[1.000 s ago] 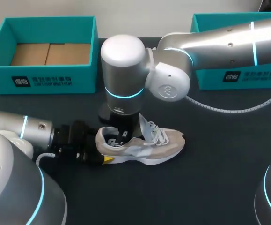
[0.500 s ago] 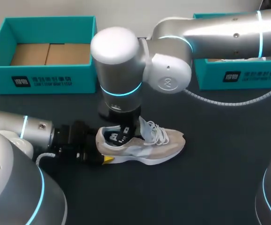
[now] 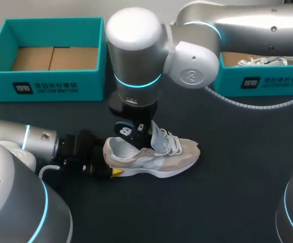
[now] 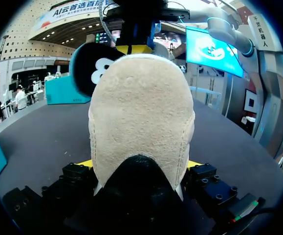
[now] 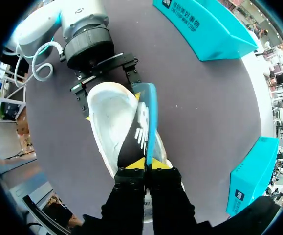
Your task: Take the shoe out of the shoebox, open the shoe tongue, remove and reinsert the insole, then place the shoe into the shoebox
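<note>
A beige and white shoe [image 3: 161,154] lies on its sole on the dark table, heel toward my left arm. My left gripper [image 3: 110,160] is shut on the heel [image 4: 141,112], one yellow-tipped finger on each side. My right gripper [image 3: 136,123] hangs just above the shoe's opening, shut on the end of a black and teal insole [image 3: 130,131]. The insole [image 5: 141,125] hangs out of the shoe [image 5: 107,117], its far end over the heel. The tongue stands up, laces loose. The teal shoebox [image 3: 14,76] sits at the back left, bare cardboard on its floor.
A second teal box [image 3: 260,81] at the back right holds another shoe [image 3: 257,62]. My right arm's thick elbow [image 3: 136,45] hangs over the table's middle, between the two boxes. Bare dark table lies in front of and to the right of the shoe.
My right gripper has risen and drawn the insole up out of the shoe. The left gripper and the shoe have stayed in place.
</note>
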Controlling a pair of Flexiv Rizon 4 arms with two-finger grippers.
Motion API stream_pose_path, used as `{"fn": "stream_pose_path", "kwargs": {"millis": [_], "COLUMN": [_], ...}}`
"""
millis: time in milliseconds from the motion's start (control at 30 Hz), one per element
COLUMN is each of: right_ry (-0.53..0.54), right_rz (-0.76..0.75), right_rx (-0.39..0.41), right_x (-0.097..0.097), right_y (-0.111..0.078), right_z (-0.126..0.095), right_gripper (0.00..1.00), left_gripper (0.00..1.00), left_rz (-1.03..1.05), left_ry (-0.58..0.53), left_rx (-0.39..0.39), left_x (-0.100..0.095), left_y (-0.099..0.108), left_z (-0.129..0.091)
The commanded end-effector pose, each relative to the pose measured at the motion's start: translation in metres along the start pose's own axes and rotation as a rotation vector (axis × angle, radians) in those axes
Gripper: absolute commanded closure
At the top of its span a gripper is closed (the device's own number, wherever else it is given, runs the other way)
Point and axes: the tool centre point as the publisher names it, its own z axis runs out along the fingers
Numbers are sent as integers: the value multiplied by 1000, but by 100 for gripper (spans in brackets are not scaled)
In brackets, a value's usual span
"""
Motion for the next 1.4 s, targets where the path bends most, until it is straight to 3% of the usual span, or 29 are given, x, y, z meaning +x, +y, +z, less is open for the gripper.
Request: {"fn": "stream_pose_path", "kwargs": {"millis": [33,167,333,667,1000,1267,1300,1333,1400], "right_ry": [6,28,90,245,395,531,536,553,576], "right_rz": [1,-11,-84,-201,-310,-300,-298,-300,-279], "right_rx": [-10,-35,-92,-274,-305,-332,-325,-331,-332], "right_x": [0,1,2,6,14,22,22,23,22], "right_y": [-8,-8,6,34,54,60,59,59,58], "right_z": [-1,-2,-2,-9,-5,5,4,2,-3], "right_gripper": [100,100,100,100,100,100,97,74,0], "left_gripper": [100,100,100,100,100,100,100,100,100], "left_rz": [0,0,0,0,0,0,0,0,0], "left_ry": [0,0,0,0,0,0,0,0,0], "left_rx": [-1,-1,-1,-1,-1,-1,-1,-1,-1], "left_x": [2,2,2,2,2,2,2,2,2], "left_y": [4,4,4,4,4,4,4,4,4], "left_z": [5,5,5,5,5,5,5,5,5]}}
